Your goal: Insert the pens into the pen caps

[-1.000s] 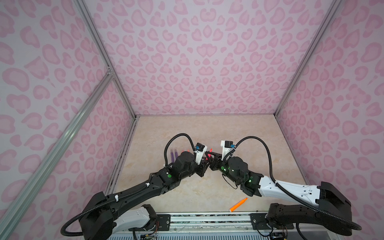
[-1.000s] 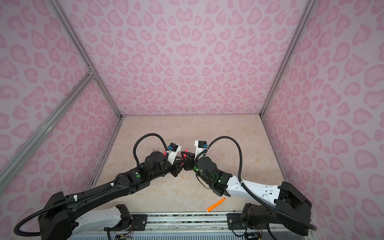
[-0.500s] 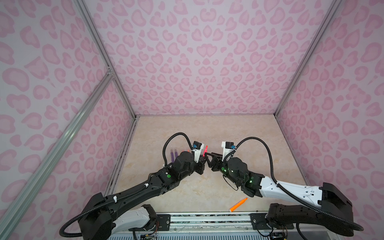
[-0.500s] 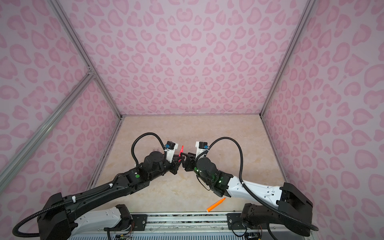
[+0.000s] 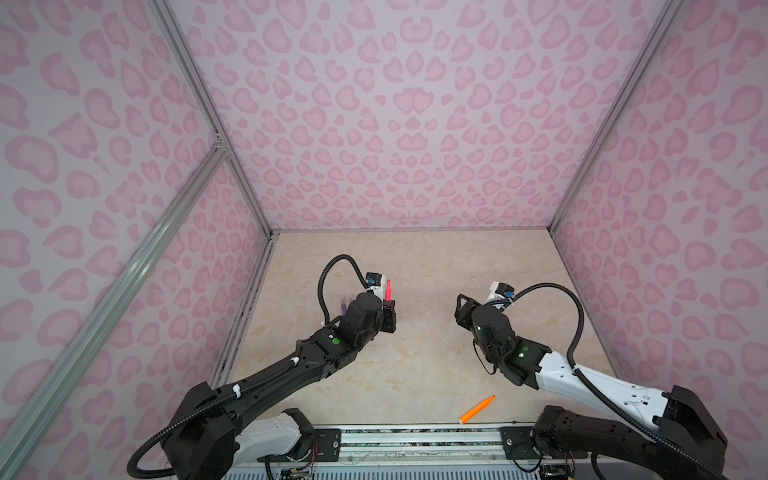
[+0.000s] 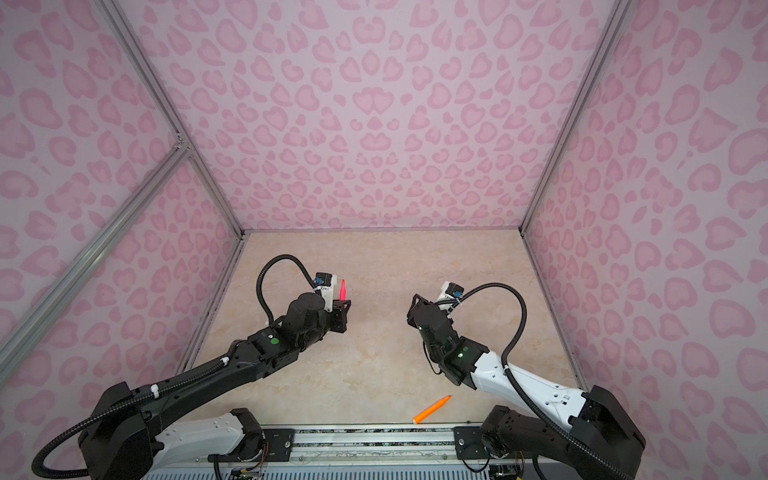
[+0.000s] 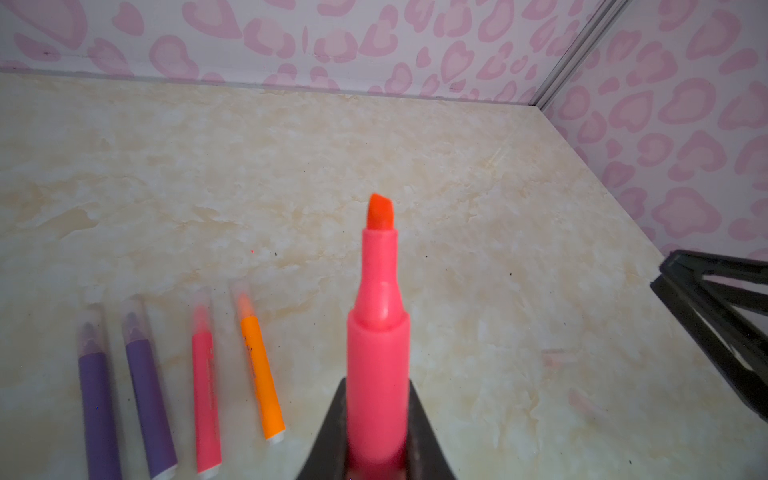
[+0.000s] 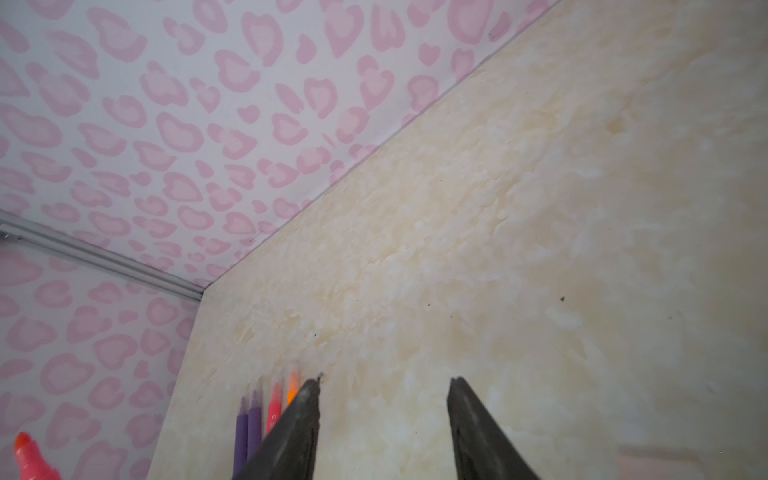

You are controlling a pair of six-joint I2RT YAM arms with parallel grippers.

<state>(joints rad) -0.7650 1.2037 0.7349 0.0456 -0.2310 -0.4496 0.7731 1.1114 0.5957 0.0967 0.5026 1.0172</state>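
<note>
A row of four slim plastic marker pens (image 7: 147, 395), two purple, one pink-red and one orange, lies on the beige marbled table (image 5: 415, 270), and each already wears a clear plastic tube cap (image 7: 200, 303), so the task looks about two thirds done. Just beside the orange end of that row and lifted off the table, the left pincer (image 7: 376, 399) is pressed onto the barrel of a second pink-red plastic marker pen (image 7: 378, 353), whose bare chisel tip points away from the wrist. Farther from the row, past the held pen, the right pincer (image 8: 384, 386) stands spread with nothing between its jaws. An uncapped orange marker pen (image 5: 477, 409) lies well apart from the row, by the table's near edge. The step in hand seems to be capping the held pen. The right pincer next needs a loose cap. A faint pale streak (image 7: 557, 356) beyond the held pen may be one, but that is too dim to tell.
</note>
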